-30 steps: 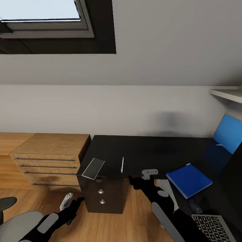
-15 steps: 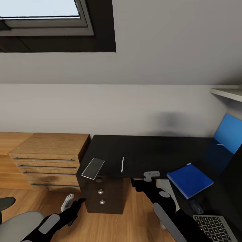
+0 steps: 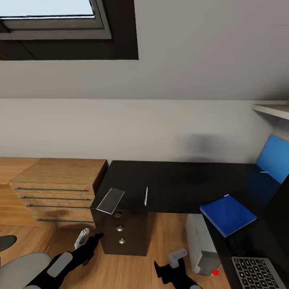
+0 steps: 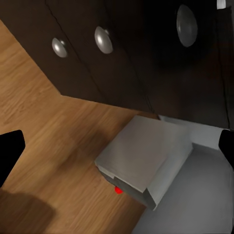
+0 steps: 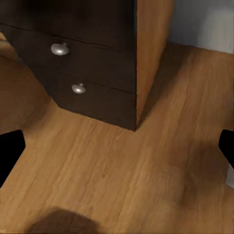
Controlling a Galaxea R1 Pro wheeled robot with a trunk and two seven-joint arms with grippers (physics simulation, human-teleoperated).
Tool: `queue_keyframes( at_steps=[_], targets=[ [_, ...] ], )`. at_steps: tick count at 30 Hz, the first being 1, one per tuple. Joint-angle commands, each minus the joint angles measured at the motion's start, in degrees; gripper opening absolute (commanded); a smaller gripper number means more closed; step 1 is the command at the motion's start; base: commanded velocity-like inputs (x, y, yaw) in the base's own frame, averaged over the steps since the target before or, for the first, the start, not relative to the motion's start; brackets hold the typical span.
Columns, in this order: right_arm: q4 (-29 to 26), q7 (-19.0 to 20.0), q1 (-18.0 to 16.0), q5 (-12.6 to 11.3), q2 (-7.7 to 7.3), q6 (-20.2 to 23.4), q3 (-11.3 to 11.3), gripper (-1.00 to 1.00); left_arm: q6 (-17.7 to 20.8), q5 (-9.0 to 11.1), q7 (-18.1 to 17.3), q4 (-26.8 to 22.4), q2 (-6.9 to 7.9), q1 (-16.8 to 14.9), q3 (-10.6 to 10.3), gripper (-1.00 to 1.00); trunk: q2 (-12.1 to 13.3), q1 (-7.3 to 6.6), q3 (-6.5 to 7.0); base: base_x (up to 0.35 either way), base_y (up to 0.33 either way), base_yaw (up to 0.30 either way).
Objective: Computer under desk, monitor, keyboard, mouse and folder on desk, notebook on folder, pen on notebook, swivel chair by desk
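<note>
Both pincers are hanging low and carrying nothing right now. Right gripper is dropping fast: a second ago it was up at the desk edge beside the folder, now it's pulled back toward me, just to the left of the computer. Its wrist view is showing the fingertips spread wide apart with bare wood floor between them. Left gripper is barely moving, hovering by the dark drawers, also spread with nothing between the tips, and its camera is looking at the silver knobs and the white tower.

Moving outward: the folder is lying flat on the desk, close to the front edge, with the mouse just beyond it and the keyboard next along. So that chunk is looking done, and the tower is standing under the desk where it belongs.

Still to sort, I'm guessing: the notebook and the pen are sitting well apart from the folder, over by the drawer end. The swivel chair is peeking in at the lower corner, near my left arm. Pulling the arm back probably means I'm repositioning for those.
</note>
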Motion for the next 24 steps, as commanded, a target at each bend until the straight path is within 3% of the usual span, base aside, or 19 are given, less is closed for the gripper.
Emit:
queue_keyframes(
  at_steps=[1,2,5,9,13,17,24],
  targets=[
    [0.74,-0.17,-0.07,-0.56,-0.11,-1.84,2.40,1.00,0.09,0.26,-0.08,-0.58,0.09,-0.04,-0.24,1.00,-0.50,0.24,-0.28,0.000,0.000,0.000],
    [2.03,0.25,0.00,-0.55,-0.16,-4.04,5.91,1.00,0.17,0.26,0.00,-1.74,0.20,-0.04,-0.22,1.00,-0.90,0.46,-0.46,0.000,0.000,0.000],
    [4.73,0.82,0.07,-0.55,-0.19,-6.42,10.78,1.00,0.56,0.26,0.19,-3.84,0.56,-0.04,-0.13,1.00,-2.11,1.12,-0.99,0.000,0.000,0.000],
    [8.56,1.32,0.10,-0.59,0.03,-8.18,13.42,1.00,1.54,0.35,0.31,-7.17,1.83,-0.04,-0.01,1.00,-3.71,2.00,-1.71,0.000,0.000,0.000],
    [12.91,1.67,0.11,-0.58,0.64,-10.77,14.45,1.00,3.07,0.51,0.34,-11.18,2.87,-0.09,0.09,1.00,-5.31,2.88,-2.43,0.000,0.000,0.000],
    [18.47,3.63,0.11,-0.50,2.49,-14.85,14.81,1.00,4.09,0.52,0.12,-17.28,3.48,-0.12,0.19,1.00,-6.92,3.76,-3.15,0.000,0.000,0.000],
    [24.40,6.75,0.12,-0.31,5.14,-17.87,14.83,1.00,4.31,0.50,-2.08,-20.76,3.87,-0.13,0.21,1.00,-9.73,5.30,-4.41,0.000,0.000,0.000]
  ],
)
